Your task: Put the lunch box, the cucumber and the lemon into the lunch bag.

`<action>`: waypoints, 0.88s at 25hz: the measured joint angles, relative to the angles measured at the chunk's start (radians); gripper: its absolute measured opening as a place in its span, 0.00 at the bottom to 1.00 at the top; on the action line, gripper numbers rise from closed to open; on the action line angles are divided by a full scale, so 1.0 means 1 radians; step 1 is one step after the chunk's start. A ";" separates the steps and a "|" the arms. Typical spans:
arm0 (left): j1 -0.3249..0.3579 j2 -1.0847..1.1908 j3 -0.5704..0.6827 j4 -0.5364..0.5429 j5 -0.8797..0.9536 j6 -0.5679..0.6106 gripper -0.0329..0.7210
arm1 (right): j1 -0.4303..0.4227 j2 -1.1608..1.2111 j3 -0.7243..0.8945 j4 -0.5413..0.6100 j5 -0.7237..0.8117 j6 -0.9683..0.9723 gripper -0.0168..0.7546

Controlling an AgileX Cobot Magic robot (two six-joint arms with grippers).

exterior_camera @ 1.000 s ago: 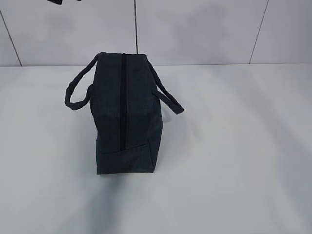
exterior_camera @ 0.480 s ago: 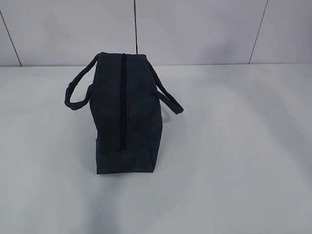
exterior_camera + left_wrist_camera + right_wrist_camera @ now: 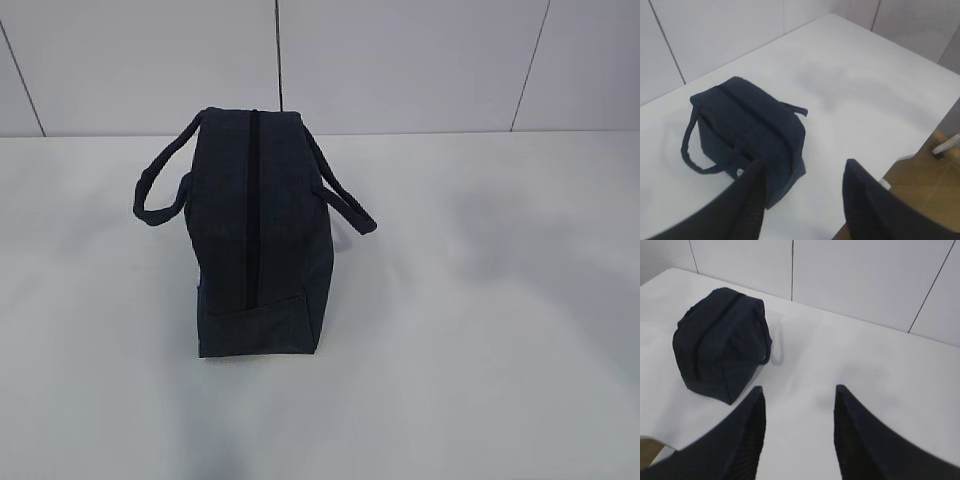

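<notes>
Lunch bag [image 3: 255, 240] zipped shut, both grippers [image 3: 802, 200] [image 3: 799, 432] spread empty short of it; tugging the zipper one-handed could drag it across the worktop [image 3: 480, 330].

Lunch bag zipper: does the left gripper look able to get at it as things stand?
Probably yes. The left gripper hangs open and empty above the table, with nothing between it and the lunch bag. The closed zipper runs along the bag's top, uncovered, with both handles fallen aside.

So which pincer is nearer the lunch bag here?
Left, it seems. The left pincer hangs high over the table, short of the lunch bag; the right pincer is farther off, with bare table between.
</notes>
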 joint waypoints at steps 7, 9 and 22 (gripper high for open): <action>0.000 -0.243 0.258 0.103 0.000 -0.060 0.50 | 0.000 -0.215 0.240 -0.016 0.062 0.073 0.46; 0.000 -0.328 0.336 0.108 -0.007 -0.064 0.50 | 0.000 -0.271 0.294 -0.022 0.078 0.084 0.46; 0.000 -0.597 0.624 0.226 -0.006 -0.078 0.50 | 0.000 -0.516 0.628 -0.068 0.118 0.105 0.46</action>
